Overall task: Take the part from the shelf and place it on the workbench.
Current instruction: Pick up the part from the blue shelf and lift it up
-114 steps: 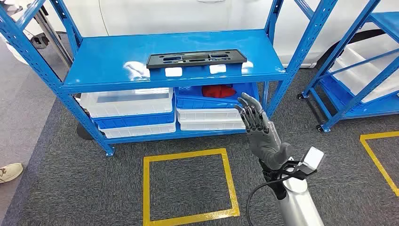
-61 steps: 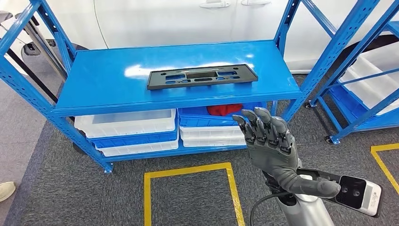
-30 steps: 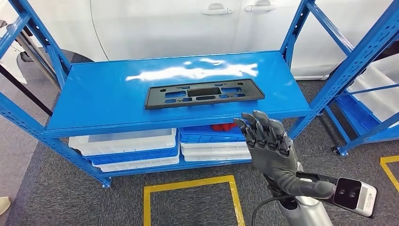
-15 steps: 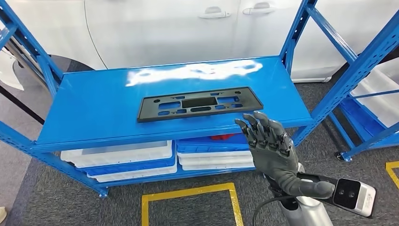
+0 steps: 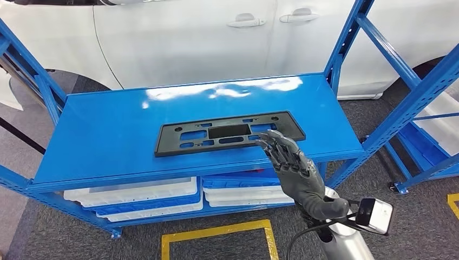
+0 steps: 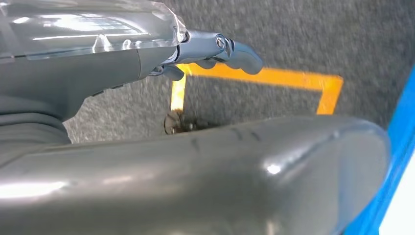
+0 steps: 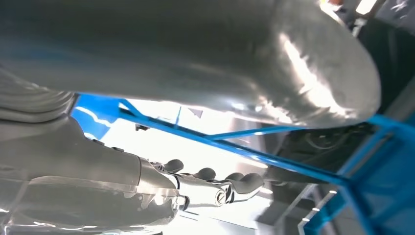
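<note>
Right hand (image 5: 292, 165) is raised at the shelf's (image 5: 108, 141) front edge, fingers spread and empty, tips over the black part's (image 5: 227, 131) near right corner, possibly touching. Part lies flat mid-shelf, bare blue around it. Left hand (image 6: 147, 161) hangs over carpet, apparently empty.

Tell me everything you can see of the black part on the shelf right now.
The black part is a long, flat rectangular frame, matt and plastic-looking, with one large solid rectangle at its middle, several slots cut through it and small holes near its corners. It lies flat on the blue shelf, towards the front edge, its long side running along that edge. The right hand, fingers spread, overlaps its right front corner in the head view; whether it touches the part cannot be told.
</note>
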Action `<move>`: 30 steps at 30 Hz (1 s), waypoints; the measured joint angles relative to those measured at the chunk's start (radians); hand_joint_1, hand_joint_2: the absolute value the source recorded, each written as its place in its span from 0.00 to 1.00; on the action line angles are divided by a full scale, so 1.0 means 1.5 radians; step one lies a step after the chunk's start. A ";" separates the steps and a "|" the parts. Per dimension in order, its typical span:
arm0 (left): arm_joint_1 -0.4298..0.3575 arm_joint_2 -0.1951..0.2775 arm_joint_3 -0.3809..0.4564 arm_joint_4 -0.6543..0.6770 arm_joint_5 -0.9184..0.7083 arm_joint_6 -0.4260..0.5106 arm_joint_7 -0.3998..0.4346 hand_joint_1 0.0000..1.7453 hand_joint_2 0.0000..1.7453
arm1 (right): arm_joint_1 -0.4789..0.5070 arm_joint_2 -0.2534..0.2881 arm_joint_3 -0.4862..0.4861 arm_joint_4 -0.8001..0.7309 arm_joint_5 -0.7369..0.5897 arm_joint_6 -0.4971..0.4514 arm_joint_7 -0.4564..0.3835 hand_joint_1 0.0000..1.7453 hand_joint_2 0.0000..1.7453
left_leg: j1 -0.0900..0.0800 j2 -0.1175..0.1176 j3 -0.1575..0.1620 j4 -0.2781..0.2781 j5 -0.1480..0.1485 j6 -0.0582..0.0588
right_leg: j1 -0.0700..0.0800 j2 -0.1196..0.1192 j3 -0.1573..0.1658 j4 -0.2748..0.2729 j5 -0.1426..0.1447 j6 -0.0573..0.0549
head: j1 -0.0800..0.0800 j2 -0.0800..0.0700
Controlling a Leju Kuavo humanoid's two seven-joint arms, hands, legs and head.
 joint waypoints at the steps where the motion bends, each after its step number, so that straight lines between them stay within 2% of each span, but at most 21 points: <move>1: 0.000 0.000 0.000 0.000 -0.002 0.002 0.002 0.00 0.00 | -0.007 0.000 0.005 0.009 0.005 -0.010 0.001 0.00 0.00 | 0.002 0.000 0.005 -0.005 -0.001 0.003 | 0.000 0.000 0.000 0.006 -0.005 0.004 | 0.000 0.000; 2: 0.000 -0.001 0.000 0.000 -0.004 0.005 0.006 0.00 0.00 | -0.015 0.000 0.009 0.018 0.011 -0.020 0.002 0.00 0.00 | 0.005 0.000 0.012 -0.010 -0.001 0.005 | 0.000 -0.001 -0.007 0.023 -0.015 0.007 | 0.000 0.000; 3: -0.001 -0.001 0.000 0.000 -0.005 0.009 0.010 0.00 0.00 | -0.022 0.000 0.015 0.028 0.017 -0.031 0.003 0.00 0.00 | 0.007 0.000 0.018 -0.014 -0.003 0.008 | -0.001 -0.001 -0.024 0.056 -0.029 0.010 | 0.000 0.000; 5: -0.001 -0.001 -0.001 0.000 -0.008 0.016 0.020 0.00 0.00 | -0.029 0.000 0.026 0.050 0.026 -0.052 0.004 0.00 0.00 | 0.007 -0.001 0.025 -0.014 -0.009 0.012 | -0.005 -0.002 -0.081 0.148 -0.058 0.016 | 0.000 0.000; 6: 0.000 -0.001 -0.001 0.000 -0.010 0.021 0.026 0.00 0.00 | -0.030 0.000 0.032 0.061 0.031 -0.062 0.004 0.00 0.00 | 0.007 -0.001 0.028 -0.014 -0.013 0.012 | -0.008 -0.002 -0.108 0.182 -0.062 0.018 | 0.000 0.000; 7: 0.001 -0.001 -0.001 0.000 -0.011 0.027 0.031 0.00 0.00 | -0.031 0.000 0.037 0.070 0.039 -0.074 0.003 0.00 0.00 | 0.007 -0.002 0.033 -0.014 -0.017 0.011 | -0.010 -0.002 -0.124 0.196 -0.054 0.021 | 0.000 0.000; 8: 0.004 -0.001 -0.001 0.000 -0.012 0.034 0.037 0.00 0.00 | -0.033 0.000 0.043 0.079 0.052 -0.090 0.002 0.00 0.00 | 0.008 -0.003 0.038 -0.013 -0.021 0.009 | -0.013 -0.002 -0.126 0.181 -0.031 0.022 | 0.000 0.000; 10: 0.008 -0.002 -0.001 0.000 -0.013 0.048 0.048 0.00 0.00 | -0.038 0.000 0.059 0.099 0.110 -0.145 0.000 0.00 0.00 | 0.009 -0.004 0.050 -0.010 -0.033 0.005 | -0.015 -0.004 -0.098 0.093 0.032 0.022 | 0.000 0.000; 11: 0.010 -0.002 -0.001 0.000 -0.013 0.055 0.052 0.00 0.00 | -0.042 0.000 0.069 0.111 0.150 -0.180 -0.001 0.00 0.00 | 0.009 -0.004 0.054 -0.007 -0.039 0.001 | -0.015 -0.004 -0.081 0.049 0.053 0.021 | 0.000 0.000; 12: 0.011 -0.002 -0.001 0.000 -0.013 0.060 0.055 0.00 0.00 | -0.046 0.000 0.080 0.124 0.193 -0.216 0.000 0.00 0.00 | 0.008 -0.004 0.055 -0.006 -0.043 -0.003 | -0.013 -0.004 -0.071 0.023 0.062 0.018 | 0.000 0.000; 16: 0.014 -0.001 -0.001 0.000 -0.014 0.070 0.056 0.00 0.00 | -0.066 0.004 0.132 0.167 0.340 -0.342 0.017 0.00 1.00 | 0.010 -0.003 0.058 -0.005 -0.054 -0.021 | -0.009 -0.001 -0.065 0.012 0.055 0.000 | 0.000 0.000; 18: 0.015 0.000 -0.001 0.000 -0.016 0.072 0.054 0.00 0.00 | -0.080 0.010 0.160 0.184 0.417 -0.402 0.040 0.00 1.00 | 0.012 -0.003 0.044 0.032 -0.077 -0.027 | -0.011 -0.002 -0.060 0.007 0.053 -0.009 | 0.000 0.000; 20: 0.015 0.000 -0.001 0.000 -0.017 0.072 0.048 0.00 0.00 | -0.093 0.017 0.188 0.203 0.496 -0.458 0.070 0.00 1.00 | 0.013 -0.003 -0.002 0.121 -0.118 -0.031 | -0.010 -0.003 -0.058 0.007 0.051 -0.014 | 0.000 0.000; 21: 0.016 0.000 -0.001 0.000 -0.018 0.072 0.045 0.00 0.00 | -0.097 0.019 0.200 0.212 0.522 -0.476 0.080 0.00 1.00 | 0.013 -0.003 -0.026 0.164 -0.132 -0.032 | -0.008 -0.003 -0.057 0.007 0.049 -0.015 | 0.000 0.000; 22: 0.018 0.000 -0.001 0.000 -0.018 0.072 0.043 0.00 0.00 | -0.099 0.022 0.211 0.219 0.538 -0.487 0.086 0.00 1.00 | 0.013 -0.003 -0.043 0.189 -0.134 -0.032 | -0.007 -0.003 -0.055 0.007 0.047 -0.016 | 0.000 0.000; 23: 0.019 0.000 -0.001 0.000 -0.018 0.072 0.042 0.00 0.00 | -0.100 0.024 0.218 0.224 0.545 -0.492 0.089 0.00 1.00 | 0.013 -0.003 -0.047 0.186 -0.122 -0.031 | -0.006 -0.003 -0.053 0.007 0.046 -0.016 | 0.000 0.000; 24: 0.021 0.000 -0.001 0.000 -0.018 0.072 0.042 0.00 0.00 | -0.101 0.026 0.224 0.229 0.548 -0.495 0.091 0.00 1.00 | 0.013 -0.003 -0.037 0.157 -0.097 -0.029 | -0.005 -0.003 -0.050 0.007 0.043 -0.016 | 0.000 0.000; 25: 0.022 0.001 -0.001 0.000 -0.018 0.072 0.041 0.00 0.00 | -0.103 0.028 0.229 0.233 0.551 -0.497 0.093 0.00 1.00 | 0.012 -0.003 -0.019 0.110 -0.068 -0.027 | -0.005 -0.003 -0.046 0.007 0.041 -0.015 | 0.000 0.000; 27: 0.021 0.001 -0.001 0.000 -0.019 0.071 0.040 0.00 0.00 | -0.108 0.031 0.238 0.241 0.566 -0.509 0.099 0.00 1.00 | 0.010 -0.003 0.017 0.027 -0.030 -0.020 | -0.003 -0.002 -0.041 0.008 0.037 -0.011 | 0.000 0.000; 28: 0.021 0.001 -0.001 0.000 -0.021 0.071 0.039 0.00 0.00 | -0.111 0.032 0.244 0.245 0.586 -0.523 0.107 0.00 1.00 | 0.008 -0.003 0.024 0.008 -0.025 -0.017 | -0.003 -0.002 -0.041 0.008 0.037 -0.008 | 0.000 0.000; 30: 0.022 0.001 -0.002 0.000 -0.024 0.069 0.038 0.00 0.00 | -0.118 0.034 0.255 0.255 0.640 -0.561 0.130 0.00 1.00 | 0.005 -0.004 0.025 0.001 -0.025 -0.012 | -0.003 -0.001 -0.043 0.008 0.037 -0.002 | 0.000 0.000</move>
